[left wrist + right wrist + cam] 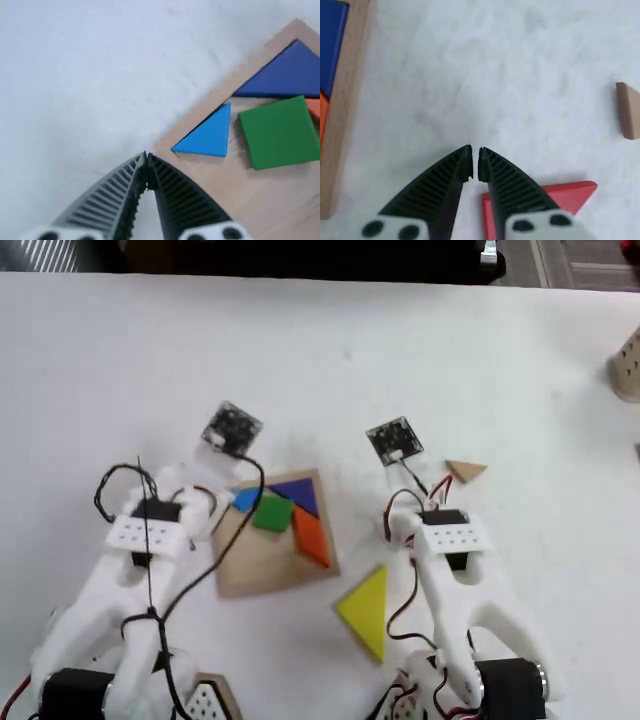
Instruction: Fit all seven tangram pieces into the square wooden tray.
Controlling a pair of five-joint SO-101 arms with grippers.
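Observation:
The square wooden tray (255, 565) lies between the arms and holds a light blue triangle (210, 135), a green square (277, 132), a dark blue triangle (290, 75) and an orange piece (310, 537). My left gripper (146, 160) is shut with nothing in it, its tips at the tray's outer edge beside the light blue triangle. My right gripper (475, 152) is shut and empty over bare table, with a red triangle (560, 197) lying partly under one finger. A yellow triangle (368, 610) lies on the table near the tray, and a plain wood triangle (465, 471) lies beyond the right arm.
A pale wooden object (628, 365) stands at the table's far right edge. A tan block (215, 695) sits by the left arm's base. The white table stretches open beyond both grippers. The tray's rim (340, 125) runs along one side of the right wrist view.

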